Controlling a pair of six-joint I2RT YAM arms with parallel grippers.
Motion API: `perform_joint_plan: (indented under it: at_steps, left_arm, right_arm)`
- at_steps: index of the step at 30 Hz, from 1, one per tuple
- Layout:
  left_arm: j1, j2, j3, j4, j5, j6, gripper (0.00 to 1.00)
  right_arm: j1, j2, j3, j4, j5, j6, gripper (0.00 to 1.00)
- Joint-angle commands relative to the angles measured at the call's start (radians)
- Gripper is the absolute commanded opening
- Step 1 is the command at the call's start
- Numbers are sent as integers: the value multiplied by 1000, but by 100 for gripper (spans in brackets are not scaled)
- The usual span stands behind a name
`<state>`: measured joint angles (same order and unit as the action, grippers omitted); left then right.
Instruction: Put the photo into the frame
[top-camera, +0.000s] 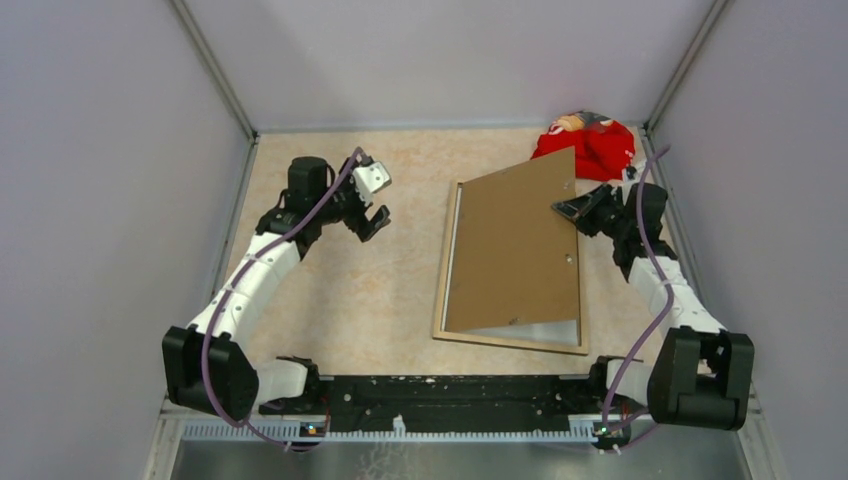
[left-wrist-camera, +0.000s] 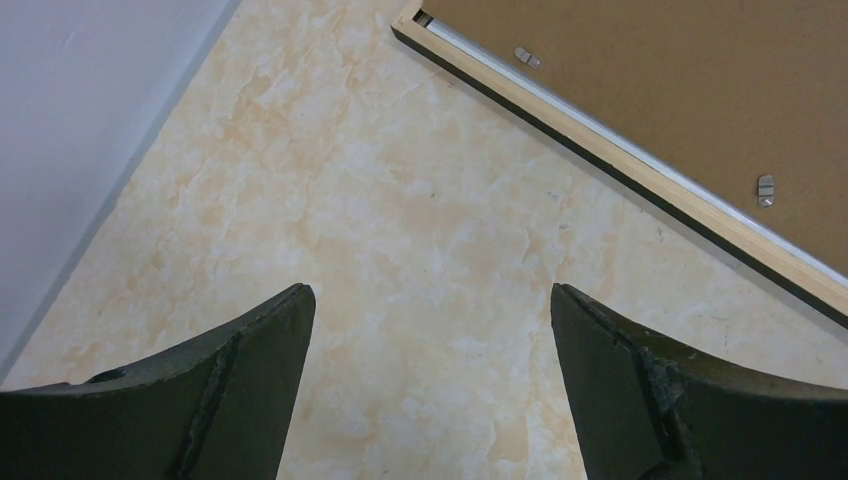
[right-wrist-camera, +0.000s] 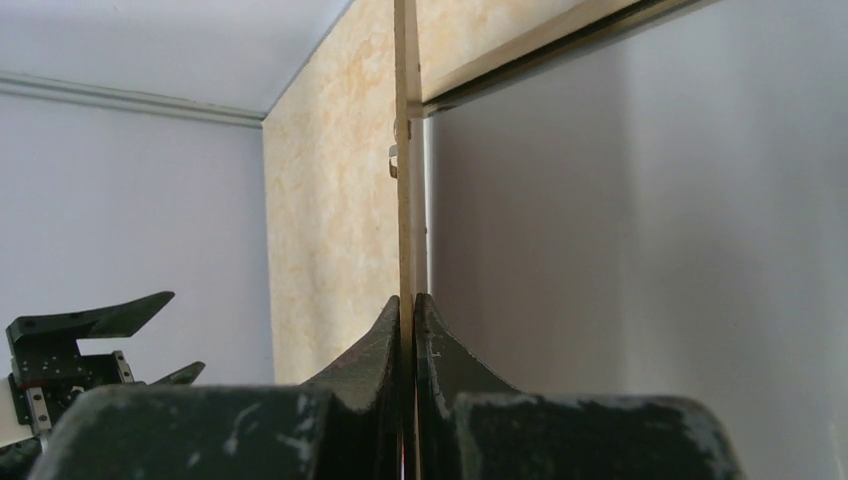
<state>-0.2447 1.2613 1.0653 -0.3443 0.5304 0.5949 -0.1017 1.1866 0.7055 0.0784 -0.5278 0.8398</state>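
Right gripper (top-camera: 573, 210) is clamped flat on the right edge of the brown backing board (top-camera: 515, 250); the wrist view shows the board edge-on between the closed fingers (right-wrist-camera: 385, 340). That held edge is raised, and the board slopes down and away from the gripper to its left edge, which rests along the frame (top-camera: 445, 290). The frame lies tan back up on the table (top-camera: 350, 300). The photo (top-camera: 550, 330) lies white back up inside the frame, under the lifted board, showing as a pale strip nearer the arm bases than the gripper. A red cloth (top-camera: 590, 145) lies just beyond the gripper in the far corner, with the side wall close on its outer side. Left gripper (top-camera: 372, 215) hangs wide open over bare table, well apart from the frame's left rail; several small metal clips (left-wrist-camera: 765, 190) sit on the board.
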Motion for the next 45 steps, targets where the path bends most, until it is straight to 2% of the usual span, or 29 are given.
perform_joint_plan:
  at_steps: [1, 23, 45]
  left_arm:
    - [-4, -14, -19, 28, -3, 22, 94]
    - [-4, -14, -25, 21, -4, 30, 94]
    - [-4, -10, -24, 10, -6, 37, 93]
  right_arm:
    - [-12, 7, -4, 95, -41, 46, 0]
    - [-29, 80, 21, 124, -75, 19, 0]
    - [-47, 113, -101, 271, -78, 51, 0]
